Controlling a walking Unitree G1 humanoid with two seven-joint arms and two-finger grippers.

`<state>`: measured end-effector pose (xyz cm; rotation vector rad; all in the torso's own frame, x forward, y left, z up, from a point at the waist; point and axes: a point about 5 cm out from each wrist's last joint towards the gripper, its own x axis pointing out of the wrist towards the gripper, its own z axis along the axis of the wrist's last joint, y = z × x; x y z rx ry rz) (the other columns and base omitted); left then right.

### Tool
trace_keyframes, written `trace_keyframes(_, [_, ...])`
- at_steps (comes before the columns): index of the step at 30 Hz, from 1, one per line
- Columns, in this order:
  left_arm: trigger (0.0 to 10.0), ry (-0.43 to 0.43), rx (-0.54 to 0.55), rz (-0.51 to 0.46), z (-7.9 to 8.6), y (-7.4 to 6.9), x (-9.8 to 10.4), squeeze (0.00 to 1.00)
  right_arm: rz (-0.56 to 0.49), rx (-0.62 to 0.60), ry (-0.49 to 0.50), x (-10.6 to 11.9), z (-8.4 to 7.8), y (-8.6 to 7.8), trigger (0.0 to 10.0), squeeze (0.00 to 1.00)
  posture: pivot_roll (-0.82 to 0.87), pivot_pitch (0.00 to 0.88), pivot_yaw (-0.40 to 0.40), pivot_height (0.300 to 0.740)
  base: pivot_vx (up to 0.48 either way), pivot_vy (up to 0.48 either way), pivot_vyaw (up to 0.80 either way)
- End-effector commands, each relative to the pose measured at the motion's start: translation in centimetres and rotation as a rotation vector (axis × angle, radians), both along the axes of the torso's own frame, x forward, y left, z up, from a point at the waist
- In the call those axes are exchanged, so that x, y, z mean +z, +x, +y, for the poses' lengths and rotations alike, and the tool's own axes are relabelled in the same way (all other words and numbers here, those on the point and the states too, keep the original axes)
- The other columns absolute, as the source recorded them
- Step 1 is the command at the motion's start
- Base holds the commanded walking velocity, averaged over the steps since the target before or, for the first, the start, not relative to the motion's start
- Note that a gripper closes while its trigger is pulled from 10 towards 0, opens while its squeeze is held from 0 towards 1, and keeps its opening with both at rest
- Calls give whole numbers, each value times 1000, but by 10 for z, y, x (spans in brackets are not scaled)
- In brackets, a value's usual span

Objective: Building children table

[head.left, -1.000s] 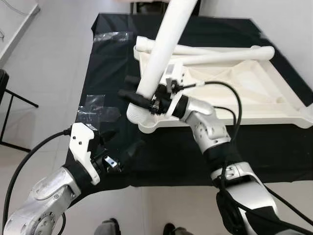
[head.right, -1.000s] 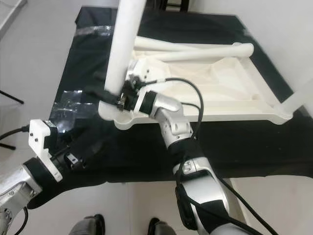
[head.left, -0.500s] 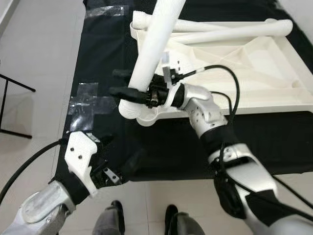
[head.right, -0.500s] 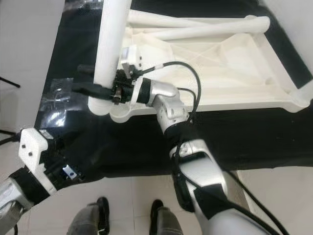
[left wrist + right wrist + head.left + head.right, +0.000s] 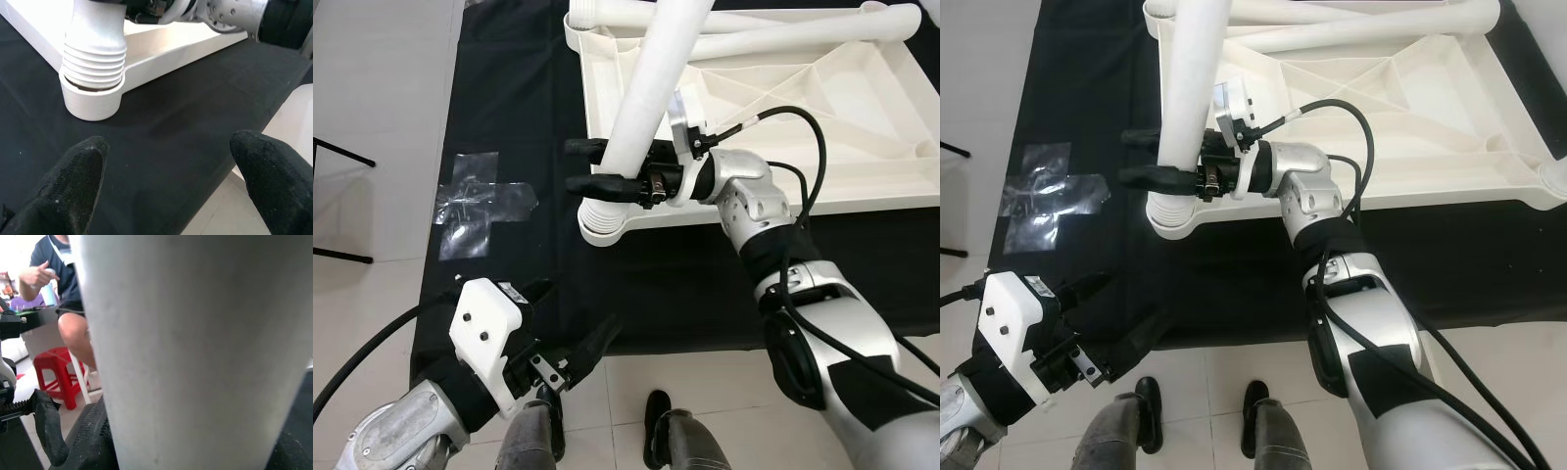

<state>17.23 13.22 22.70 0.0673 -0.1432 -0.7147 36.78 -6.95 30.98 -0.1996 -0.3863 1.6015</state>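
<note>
We see the black-clothed bench [image 5: 509, 117] carrying the upturned white plastic children's tabletop [image 5: 822, 108] toward its far right side. The long white plastic leg [image 5: 651, 98] stands in the tabletop's near-left corner socket, our right claw [image 5: 590, 166] clamped on it. Our left claw [image 5: 570, 333] hovers spread at the bench's near edge.

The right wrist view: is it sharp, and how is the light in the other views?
Right wrist view: the white table leg is very close and soft, the background bright. Left wrist view: the black fingers are blurred, the threaded socket sharp. Eye views: even light, with glare on the clear tape.
</note>
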Motion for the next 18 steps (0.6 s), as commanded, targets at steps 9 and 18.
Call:
trace_keyframes(9, [10000,10,-8,9,-2,-9,0,0,-54,33,-191,-16,1,-2,10000,0,234,498,-72,740,0,0,0])
trace_keyframes(18, [10000,8,-1,12,-4,-9,0,0,-187,144,-411,-28,15,-11,10000,0,230,504,-80,740,0,0,0])
